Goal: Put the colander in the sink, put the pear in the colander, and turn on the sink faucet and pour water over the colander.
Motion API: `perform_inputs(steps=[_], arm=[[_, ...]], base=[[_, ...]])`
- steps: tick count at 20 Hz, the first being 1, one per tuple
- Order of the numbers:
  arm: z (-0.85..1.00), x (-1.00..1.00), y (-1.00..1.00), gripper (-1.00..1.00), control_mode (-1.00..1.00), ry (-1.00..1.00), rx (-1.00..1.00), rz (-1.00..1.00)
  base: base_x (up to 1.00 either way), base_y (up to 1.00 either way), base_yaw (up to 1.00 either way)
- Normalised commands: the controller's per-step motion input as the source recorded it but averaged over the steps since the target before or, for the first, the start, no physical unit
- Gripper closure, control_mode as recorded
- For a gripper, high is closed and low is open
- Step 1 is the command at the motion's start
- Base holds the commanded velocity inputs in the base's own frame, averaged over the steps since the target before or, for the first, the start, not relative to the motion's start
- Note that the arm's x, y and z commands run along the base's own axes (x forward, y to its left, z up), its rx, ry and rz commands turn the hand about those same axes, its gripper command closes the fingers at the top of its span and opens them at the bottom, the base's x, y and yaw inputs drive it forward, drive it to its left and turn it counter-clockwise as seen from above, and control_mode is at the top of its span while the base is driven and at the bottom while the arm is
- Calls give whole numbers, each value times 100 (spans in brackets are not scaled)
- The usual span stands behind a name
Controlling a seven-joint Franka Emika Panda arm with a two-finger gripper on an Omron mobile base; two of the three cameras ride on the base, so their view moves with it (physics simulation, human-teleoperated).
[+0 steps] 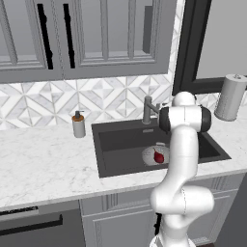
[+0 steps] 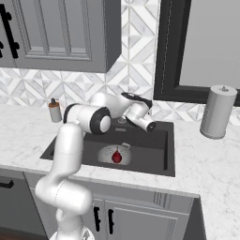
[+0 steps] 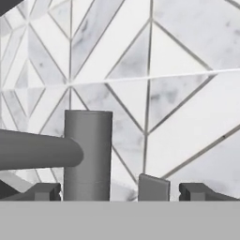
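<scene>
The silver colander (image 1: 149,155) (image 2: 107,154) sits on the floor of the dark sink (image 1: 120,144) (image 2: 150,145). Inside it lies the dark red pear (image 1: 158,157) (image 2: 116,157). The grey sink faucet (image 1: 147,111) stands at the sink's back edge. In the hand view its upright post (image 3: 88,154) is close ahead, with the spout (image 3: 37,150) reaching left and a small grey lever (image 3: 153,187) to its right. My gripper (image 3: 122,192) is open, facing the tiled wall, its fingertips (image 3: 47,191) spread wider than the post and holding nothing.
A soap dispenser (image 1: 78,124) (image 2: 55,111) stands on the marble counter left of the sink. A paper towel roll (image 1: 230,96) (image 2: 216,111) stands to the right. Wall cabinets hang above, and a dark window frame is at the right.
</scene>
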Motion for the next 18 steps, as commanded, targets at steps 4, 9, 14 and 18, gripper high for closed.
perform_inputs(steps=[4,9,14,18], arm=[[-4,18,0,-100,-100,0,0,0],[0,14,0,-100,-100,0,0,0],[0,9,0,-100,-100,0,0,0],[0,10,1,-100,-100,0,0,0]], base=[[0,0,0],[0,0,0],[0,0,0],[0,0,0]])
